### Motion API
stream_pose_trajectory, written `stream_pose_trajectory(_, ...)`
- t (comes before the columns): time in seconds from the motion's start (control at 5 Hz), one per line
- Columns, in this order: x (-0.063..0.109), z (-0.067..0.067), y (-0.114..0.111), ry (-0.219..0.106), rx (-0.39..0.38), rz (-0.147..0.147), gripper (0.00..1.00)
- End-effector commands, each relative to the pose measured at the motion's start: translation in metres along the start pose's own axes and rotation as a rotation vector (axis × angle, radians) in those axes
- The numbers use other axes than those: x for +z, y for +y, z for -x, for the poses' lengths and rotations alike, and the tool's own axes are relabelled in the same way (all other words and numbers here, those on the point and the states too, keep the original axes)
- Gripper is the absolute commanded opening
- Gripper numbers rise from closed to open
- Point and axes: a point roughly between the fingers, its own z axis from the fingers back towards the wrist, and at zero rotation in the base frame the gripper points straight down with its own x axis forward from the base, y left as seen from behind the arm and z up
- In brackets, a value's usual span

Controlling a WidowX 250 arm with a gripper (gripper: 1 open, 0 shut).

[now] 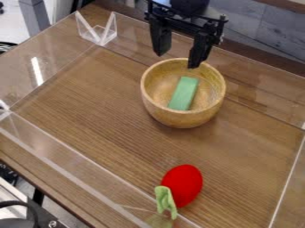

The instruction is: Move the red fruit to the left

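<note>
Matt wooden bowl (183, 93), wood-grain tabletop (107, 116)

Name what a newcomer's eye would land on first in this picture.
The red fruit pops first, lying near the table's front edge with its pale green leaves toward the camera. Next comes the wooden bowl at center, a light green block inside. The black gripper hangs above its far rim, jaws open.

Wood table (107, 107) with clear acrylic walls around it. Bowl (183, 93) sits on it right under the gripper (184, 55); red fruit (181, 184) lies on the wood well in front of the gripper, near the front wall.
</note>
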Motion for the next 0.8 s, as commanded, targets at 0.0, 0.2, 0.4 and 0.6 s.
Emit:
stream_pose_trajectory(0.0,-0.021,0.017,0.013,0.024,-0.018,0.009,1.0)
stream_pose_trajectory(0.2,-0.031,0.042,-0.016,0.035,-0.076,0.014,1.0)
stream_pose_trajectory(0.4,-0.043,0.057,-0.029,0.022,-0.11,0.014,1.0)
stream_pose_trajectory(0.6,-0.052,0.065,-0.033,0.011,-0.13,0.019,1.0)
